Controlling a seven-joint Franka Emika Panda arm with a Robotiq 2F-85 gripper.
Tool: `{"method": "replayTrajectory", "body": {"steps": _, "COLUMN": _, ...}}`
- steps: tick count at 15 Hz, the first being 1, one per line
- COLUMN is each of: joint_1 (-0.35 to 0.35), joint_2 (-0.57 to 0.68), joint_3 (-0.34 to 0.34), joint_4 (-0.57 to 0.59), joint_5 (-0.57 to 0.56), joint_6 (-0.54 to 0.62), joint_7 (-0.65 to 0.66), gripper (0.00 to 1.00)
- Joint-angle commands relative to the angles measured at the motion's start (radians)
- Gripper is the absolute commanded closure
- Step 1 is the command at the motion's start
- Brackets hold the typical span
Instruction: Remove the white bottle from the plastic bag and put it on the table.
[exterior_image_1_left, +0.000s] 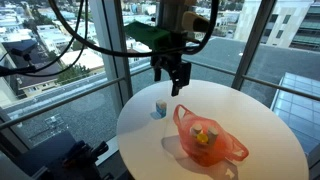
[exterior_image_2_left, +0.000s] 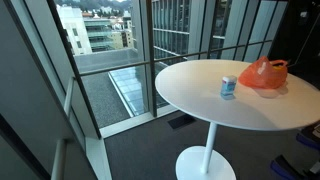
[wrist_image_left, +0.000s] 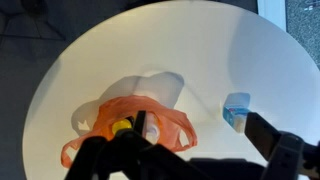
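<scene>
The main work looks done: the white bottle (exterior_image_1_left: 158, 108) stands upright on the round white counter (exterior_image_1_left: 250, 115), outside the orange plastic bag (exterior_image_1_left: 205, 140) and a little apart from it, with bare surface between the two in both exterior views. The bag lies slumped with its mouth open, nearer the middle of the counter, and something yellow (exterior_image_1_left: 205, 133) shows inside it (the pictures are too small to tell what it is). The pincer (exterior_image_1_left: 172, 84) hangs in the air above the counter, roughly over the stretch between bottle and bag, with its fingers (wrist_image_left: 282, 152) spread and nothing between them. The wrist view agrees: the dark fingers sit wide apart at the bottom edge, with the bag toward one side and the bottle toward the other. Judging from that, both the removal and the placing are complete. At most the arm has to draw clear without brushing the bottle, which looks light and easy to tip.
</scene>
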Motion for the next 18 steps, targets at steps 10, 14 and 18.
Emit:
{"method": "replayTrajectory", "body": {"steps": 10, "joint_1": -0.001, "joint_2": 0.081, "joint_3": 0.038, "joint_4": 0.041, "joint_5": -0.02, "joint_6": 0.112, "joint_7": 0.022, "gripper": 0.0}}
{"method": "replayTrajectory", "body": {"steps": 14, "joint_1": -0.001, "joint_2": 0.156, "joint_3": 0.053, "joint_4": 0.079, "joint_5": -0.024, "joint_6": 0.204, "joint_7": 0.027, "gripper": 0.0}}
{"method": "replayTrajectory", "body": {"steps": 18, "joint_1": -0.015, "joint_2": 0.253, "joint_3": 0.043, "joint_4": 0.146, "joint_5": -0.018, "joint_6": 0.258, "joint_7": 0.035, "gripper": 0.0}}
